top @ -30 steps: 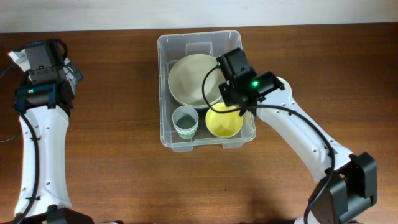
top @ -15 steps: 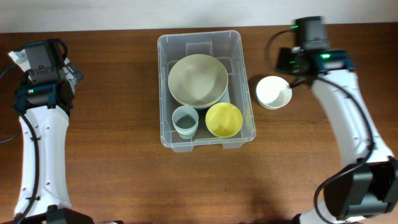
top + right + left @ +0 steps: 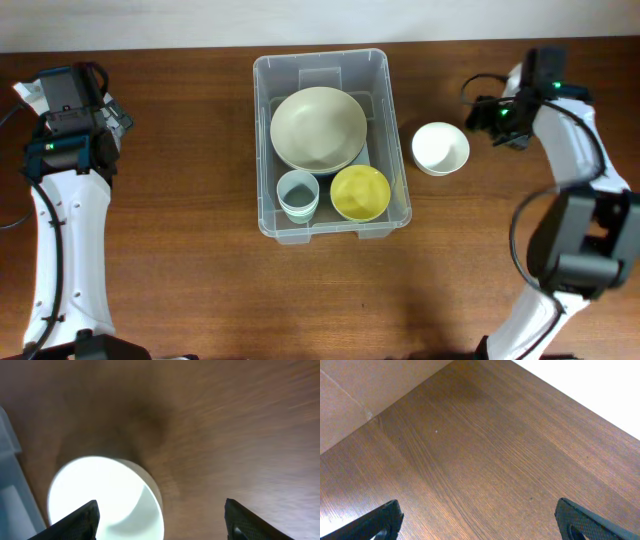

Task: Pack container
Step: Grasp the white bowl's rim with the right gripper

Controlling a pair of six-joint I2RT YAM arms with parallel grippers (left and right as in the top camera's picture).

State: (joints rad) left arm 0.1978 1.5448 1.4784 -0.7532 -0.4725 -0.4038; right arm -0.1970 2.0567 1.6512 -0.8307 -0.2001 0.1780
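At the far left of the wooden table (image 3: pixel 180 280), the left arm reaches up along the edge, well apart from everything else. Its gripper (image 3: pixel 479 522) is wide open: the wrist view shows the two dark fingers (image 3: pixel 380 520) spread to either side, with only bare wood grain between them and nothing held.

Toward the middle of the table sits the container (image 3: pixel 258 150), a clear plastic tub with rounded corners, standing upright with its long side running away from the arms. Three things lie inside it. A large pale bowl (image 3: pixel 318 128) fills the far half. In the near half a small grey-green cup (image 3: pixel 297 193) stands on the left, just beside a yellow bowl (image 3: pixel 360 192) on the right. Both are upright with their mouths up.

Just to the right of the tub, outside it and near its right wall, a white bowl (image 3: pixel 440 147) rests on the table, also mouth up.

Farther right, the right arm bends in from the table's edge. Its gripper (image 3: pixel 487 112) points toward the white bowl and hangs just beside it, apart from the rim. The fingers are spread open and hold nothing. The right wrist view looks down on the bowl's bright inside, with one finger (image 3: pixel 85 515) over its near rim and the other out over bare wood. A strip of the tub's clear wall shows at the left edge of that view.
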